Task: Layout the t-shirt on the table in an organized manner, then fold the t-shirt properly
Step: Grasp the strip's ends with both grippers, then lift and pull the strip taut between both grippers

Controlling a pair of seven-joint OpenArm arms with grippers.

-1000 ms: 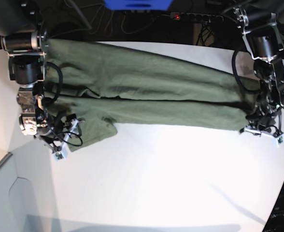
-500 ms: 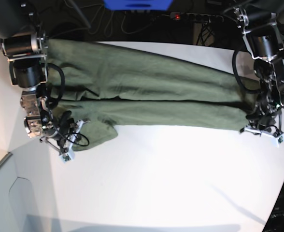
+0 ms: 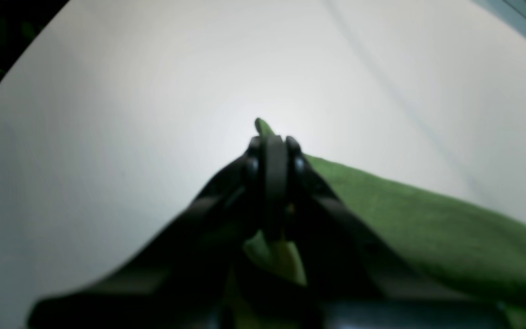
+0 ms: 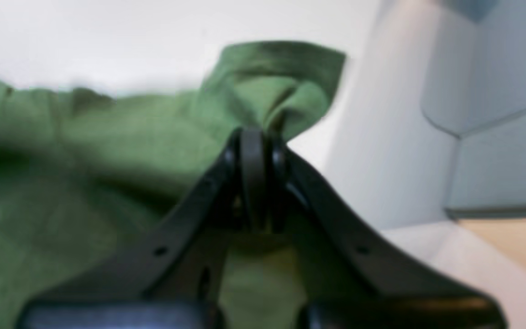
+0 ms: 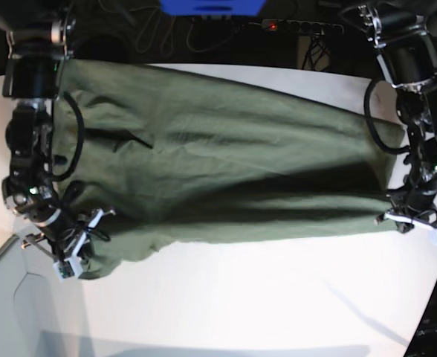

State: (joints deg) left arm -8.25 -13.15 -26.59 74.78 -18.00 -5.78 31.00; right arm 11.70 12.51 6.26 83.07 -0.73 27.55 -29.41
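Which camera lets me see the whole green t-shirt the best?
The base view: the t-shirt shows stretched across the table. The left wrist view catches one pinched edge; the right wrist view a blurry bunched corner.

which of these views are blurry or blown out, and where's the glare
Right wrist view: soft all over, the t-shirt smeared and the right gripper fuzzy. Left wrist view: left gripper out of focus, glare on the table behind it. Base view: sharpest, bent at the edges, table front washed out, dark shadow band across the shirt.
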